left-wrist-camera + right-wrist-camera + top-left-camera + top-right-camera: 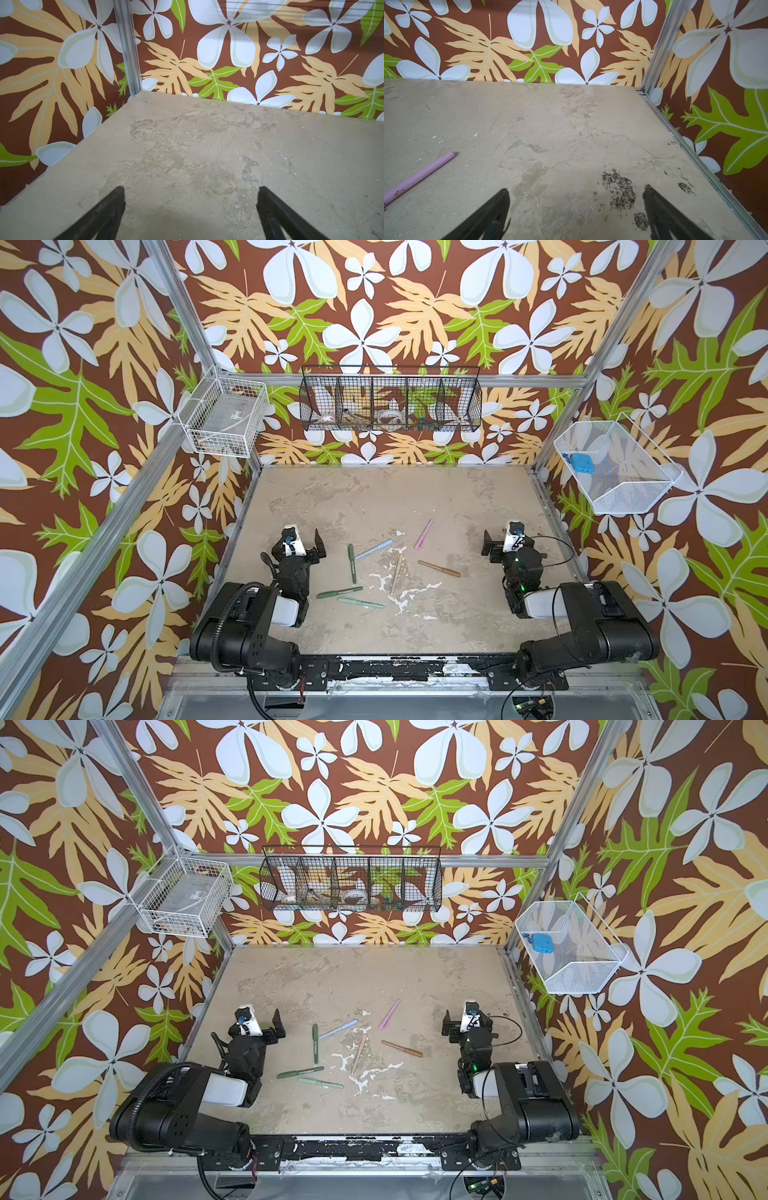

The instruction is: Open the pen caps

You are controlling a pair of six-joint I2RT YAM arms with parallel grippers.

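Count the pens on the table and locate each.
7. Pink pen farthest back; light blue pen and dark green pen left of centre; beige pen central; brown pen right; mid-green pen and pale green pen nearest the front. None seems hidden.

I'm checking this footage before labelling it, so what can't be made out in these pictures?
Pens: too small in both top views to tell where caps end.
Pink pen: one end cut off by the right wrist view's edge.
Black wire basket: contents blurred behind its mesh in both top views.
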